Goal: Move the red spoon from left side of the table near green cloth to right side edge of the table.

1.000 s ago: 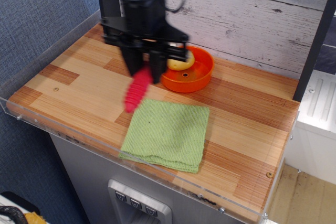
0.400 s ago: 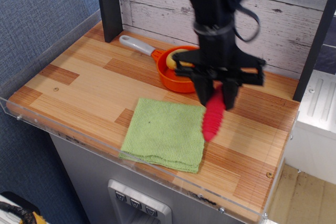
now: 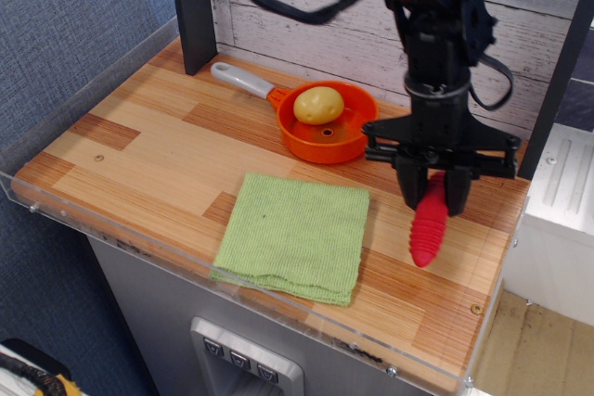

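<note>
While the hand hung over the right part of the bench, its fingers were clamped on the top of the red spoon, so only the ribbed red handle showed, pointing down, its tip just off the wood or barely touching, couldn't tell which. The green cloth lay flat just to the left of it, near the front rim. Behind the cloth sat an orange pan with a yellow potato in it, grey handle aimed at the back left. Nothing sat between the spoon and the right edge. Compared with a second earlier, hand and spoon had crossed from the cloth's left corner clear over to its right side.
</note>
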You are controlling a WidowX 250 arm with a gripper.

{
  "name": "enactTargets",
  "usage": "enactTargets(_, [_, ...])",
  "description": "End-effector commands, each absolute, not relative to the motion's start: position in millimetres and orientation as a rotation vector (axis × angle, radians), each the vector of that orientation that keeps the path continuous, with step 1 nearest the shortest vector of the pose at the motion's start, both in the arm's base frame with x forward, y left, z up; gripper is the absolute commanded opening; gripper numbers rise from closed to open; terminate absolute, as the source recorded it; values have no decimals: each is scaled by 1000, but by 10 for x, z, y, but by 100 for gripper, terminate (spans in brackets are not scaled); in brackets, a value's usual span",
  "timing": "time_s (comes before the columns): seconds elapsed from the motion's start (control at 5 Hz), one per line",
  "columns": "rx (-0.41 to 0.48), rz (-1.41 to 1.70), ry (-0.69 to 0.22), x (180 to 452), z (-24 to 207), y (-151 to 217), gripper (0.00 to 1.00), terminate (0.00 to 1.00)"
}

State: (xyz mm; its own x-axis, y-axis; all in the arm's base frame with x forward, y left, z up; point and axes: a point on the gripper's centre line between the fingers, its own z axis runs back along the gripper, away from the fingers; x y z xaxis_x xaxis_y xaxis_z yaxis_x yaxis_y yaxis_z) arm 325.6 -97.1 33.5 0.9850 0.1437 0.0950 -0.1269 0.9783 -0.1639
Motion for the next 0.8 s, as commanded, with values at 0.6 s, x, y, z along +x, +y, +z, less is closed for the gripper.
enactTargets(0.6, [-205, 146, -164, 3471, 231, -1095, 0, 0])
